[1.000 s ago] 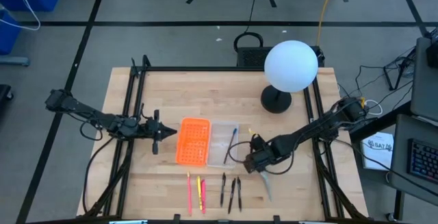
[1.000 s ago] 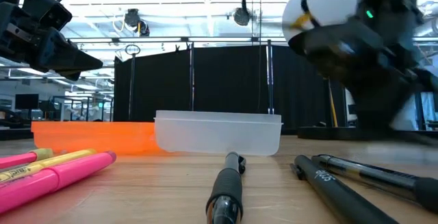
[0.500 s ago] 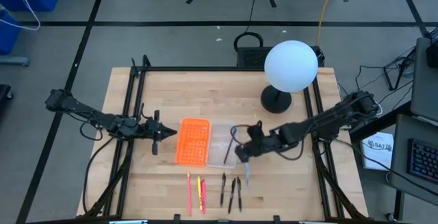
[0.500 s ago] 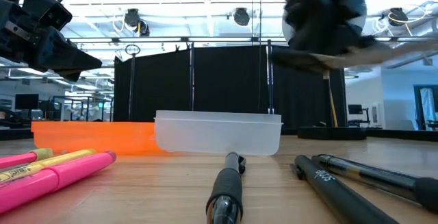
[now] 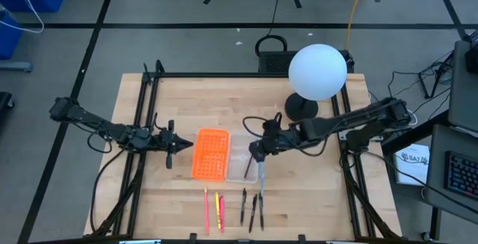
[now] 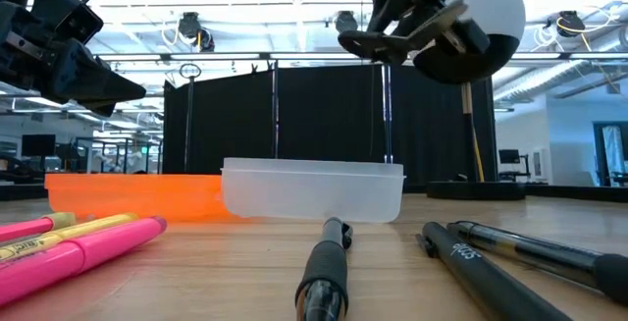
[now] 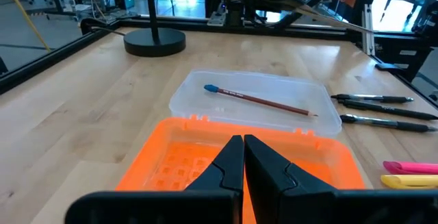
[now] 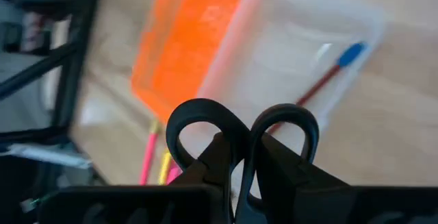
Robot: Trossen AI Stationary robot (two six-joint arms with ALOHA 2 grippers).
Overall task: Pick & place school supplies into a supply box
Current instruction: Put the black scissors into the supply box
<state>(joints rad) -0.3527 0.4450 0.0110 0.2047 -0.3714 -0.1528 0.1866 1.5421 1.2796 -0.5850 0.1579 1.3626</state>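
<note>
My right gripper (image 5: 258, 153) hangs high over the right edge of the clear supply box (image 5: 240, 157), shut on the black-handled scissors (image 5: 261, 175). The scissors' two handle loops (image 8: 205, 125) fill the right wrist view. A brown pencil with a blue end (image 7: 260, 101) lies in the box. An orange perforated tray (image 5: 210, 154) adjoins the box on its left. Pink and yellow pens (image 5: 213, 208) and black pens (image 5: 252, 208) lie on the table near its front edge. My left gripper (image 5: 181, 145) waits shut at the orange tray's left side. My right gripper pinches the scissors between its two fingers just below where the two loops meet (image 8: 243, 142). The fingers slant downward from the table's right and lie across the scissors. The scissors are lifted clear, silver blades (image 5: 262, 178) pointing toward the near edge.
A lamp with a white ball shade (image 5: 317, 72) on a black round base (image 5: 301, 108) stands at the back right, close to my right arm. Black frame rails (image 5: 142, 124) run along the table's left and right sides. Bare wood lies behind the trays.
My right gripper has risen and swung toward the table's left and far edge, from beside the black pens to above the supply box's right edge. It turned as it went. The scissors came up with it, clear of the table.
</note>
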